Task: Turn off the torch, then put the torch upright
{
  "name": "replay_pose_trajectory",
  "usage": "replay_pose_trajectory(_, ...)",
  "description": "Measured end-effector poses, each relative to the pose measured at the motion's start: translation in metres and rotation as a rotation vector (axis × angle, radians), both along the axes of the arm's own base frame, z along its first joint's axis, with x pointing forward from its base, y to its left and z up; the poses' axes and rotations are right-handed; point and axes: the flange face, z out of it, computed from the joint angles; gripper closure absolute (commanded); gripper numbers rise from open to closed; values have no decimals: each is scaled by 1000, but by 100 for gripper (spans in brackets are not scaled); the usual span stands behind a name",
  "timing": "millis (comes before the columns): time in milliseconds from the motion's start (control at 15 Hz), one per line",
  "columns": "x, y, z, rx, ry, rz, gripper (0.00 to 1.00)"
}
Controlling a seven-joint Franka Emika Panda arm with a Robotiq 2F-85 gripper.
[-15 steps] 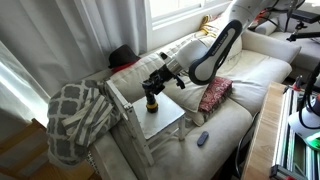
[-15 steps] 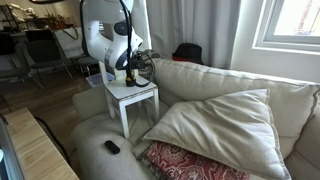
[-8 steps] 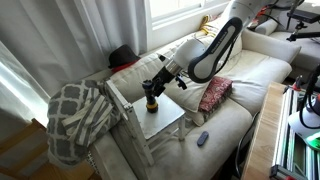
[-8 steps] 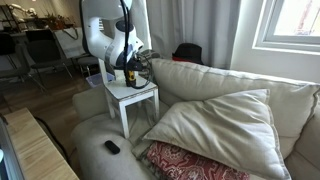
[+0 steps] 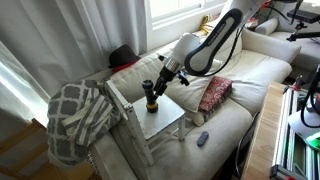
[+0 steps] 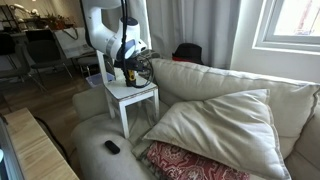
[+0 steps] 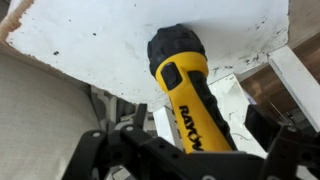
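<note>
The torch (image 5: 150, 101) stands upright on the small white surface (image 5: 172, 122), black head down on the top and yellow body rising towards the arm. In that exterior view it is about mid-surface, clear of every corner. In the wrist view, the torch (image 7: 186, 85) has its wide head planted on the white surface (image 7: 85, 40), and one edge runs just beside the head. Its lens faces the surface, so whether it is lit cannot be told. The fingers (image 7: 100, 152) are spread, one on each side of the yellow body, with a gap showing between them and the torch, so they hold nothing. In both exterior views the fingers (image 5: 159, 79) are beside the torch's yellow body. Seen from the other side, the torch (image 6: 128, 77) stands about mid-surface, between the fingers (image 6: 128, 62). A checked blanket (image 5: 78, 115) hangs beside one edge of the surface. On the sofa (image 5: 245, 75) by the opposite edge lie a red patterned cushion (image 5: 215, 94) and a small dark remote-like object (image 5: 203, 138), both well apart from the torch.
</note>
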Motion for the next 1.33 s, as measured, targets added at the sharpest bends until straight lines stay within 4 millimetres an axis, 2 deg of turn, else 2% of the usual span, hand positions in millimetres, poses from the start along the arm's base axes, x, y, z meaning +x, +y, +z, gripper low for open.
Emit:
replay_pose_trajectory(333, 0, -19, 19, -77, 66, 5, 0)
replay_pose_trajectory(533, -5, -33, 37, -123, 106, -4, 0)
replay_pose_trajectory(867, -21, -51, 80, -174, 161, 3, 0)
replay_pose_trajectory(1333, -47, -67, 149, -140, 182, 59, 0)
